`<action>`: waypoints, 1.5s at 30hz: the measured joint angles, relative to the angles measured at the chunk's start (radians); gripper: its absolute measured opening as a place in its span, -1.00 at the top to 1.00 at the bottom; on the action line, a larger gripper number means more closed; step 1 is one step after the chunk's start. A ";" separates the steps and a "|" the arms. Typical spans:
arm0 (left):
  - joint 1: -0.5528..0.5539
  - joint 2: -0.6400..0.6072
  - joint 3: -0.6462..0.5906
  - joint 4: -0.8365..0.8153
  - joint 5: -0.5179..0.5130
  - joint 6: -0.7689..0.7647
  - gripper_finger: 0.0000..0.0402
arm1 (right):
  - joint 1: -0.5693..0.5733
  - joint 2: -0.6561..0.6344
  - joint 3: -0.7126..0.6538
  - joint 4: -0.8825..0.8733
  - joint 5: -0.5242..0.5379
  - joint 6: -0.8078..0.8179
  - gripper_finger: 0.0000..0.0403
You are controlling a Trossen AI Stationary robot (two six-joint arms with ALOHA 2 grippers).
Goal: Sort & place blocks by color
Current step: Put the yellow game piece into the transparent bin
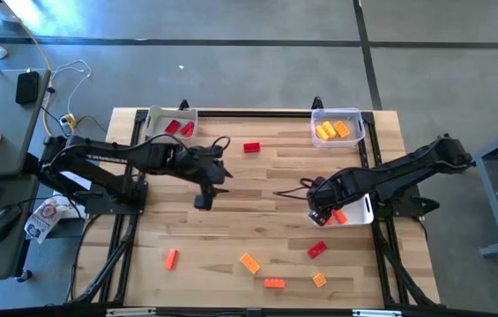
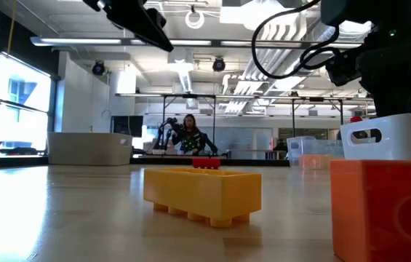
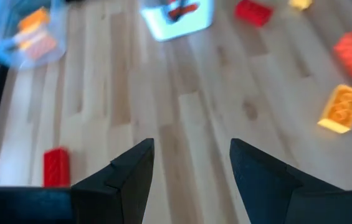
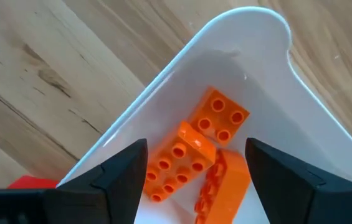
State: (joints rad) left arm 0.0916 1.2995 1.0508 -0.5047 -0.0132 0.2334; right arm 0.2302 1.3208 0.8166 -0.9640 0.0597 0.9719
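My right gripper [image 4: 194,163] is open and empty. It hovers over the white bin [image 4: 250,37], where three orange blocks [image 4: 191,155] lie on the floor. In the high view it sits at the bin's left end [image 1: 320,215]. My left gripper [image 3: 191,158] is also open and empty, hanging above bare wood near the table's middle [image 1: 204,199]. Loose blocks on the table: a red one [image 1: 251,147] toward the far side, another red one [image 1: 316,249], and orange ones [image 1: 171,258] [image 1: 249,262] [image 1: 274,283] and a yellow one [image 1: 319,280] near the near edge.
A greyish-white bin with red blocks [image 1: 171,125] stands at the far left corner, and a clear bin with yellow-orange blocks [image 1: 337,129] at the far right. In the low view a yellow block [image 2: 203,193] and an orange block [image 2: 383,207] lie close to the camera. A person sits in the room far behind.
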 joint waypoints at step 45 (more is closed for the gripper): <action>-0.348 0.337 0.000 0.307 0.036 0.111 0.02 | 0.117 -0.034 0.168 0.423 0.306 -0.191 -0.27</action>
State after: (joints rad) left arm -0.2564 1.6362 1.0508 -0.1973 0.0227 0.3443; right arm 0.3477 1.2873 0.9844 -0.5411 0.3660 0.7807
